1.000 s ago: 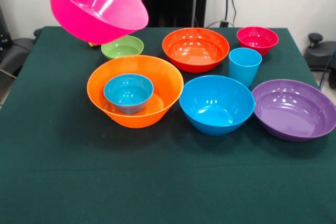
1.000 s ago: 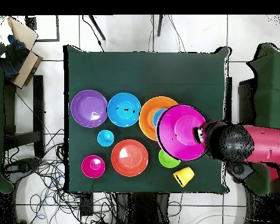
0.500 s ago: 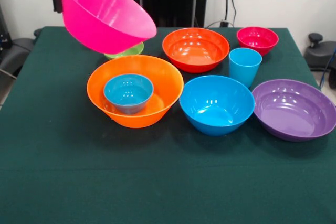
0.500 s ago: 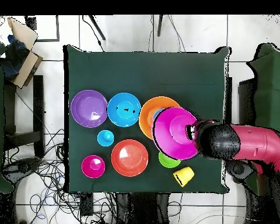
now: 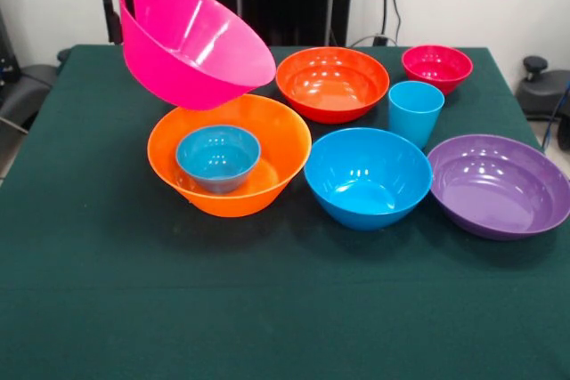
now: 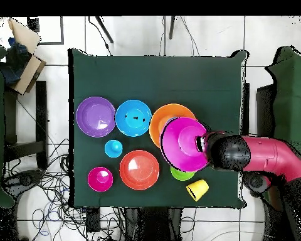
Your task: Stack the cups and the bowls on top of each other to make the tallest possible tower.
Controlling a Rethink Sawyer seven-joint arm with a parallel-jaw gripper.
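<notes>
Front view: the gripper [image 5: 118,8] pinches the rim of the big pink bowl [image 5: 196,42] and holds it in the air, tilted so its mouth faces up and toward the red-orange bowl [image 5: 332,83]. The landmark is the large orange bowl [image 5: 229,153], which sits on the green desk [image 5: 267,309] with a small teal bowl [image 5: 218,157] inside it. The pink bowl hangs just above the orange bowl's back rim, offset toward the rear and not yet centred over it. By my judgement, the coming move turns on this offset: the pink bowl needs to come forward over the orange bowl and level out before it is lowered. To the side of the orange bowl stand the blue bowl [image 5: 368,175], the purple bowl [image 5: 499,184], the light blue cup [image 5: 415,111] and the magenta bowl [image 5: 436,67].

Overhead view: the pink bowl [image 6: 184,144] covers much of the orange bowl [image 6: 158,122], which shows as a crescent, and the gripper's arm [image 6: 266,157] reaches in from the side away from it. A green bowl [image 6: 178,173] peeks out beside the pink one, and the yellow cup [image 6: 197,189] lies tipped on the desk farther out.
</notes>
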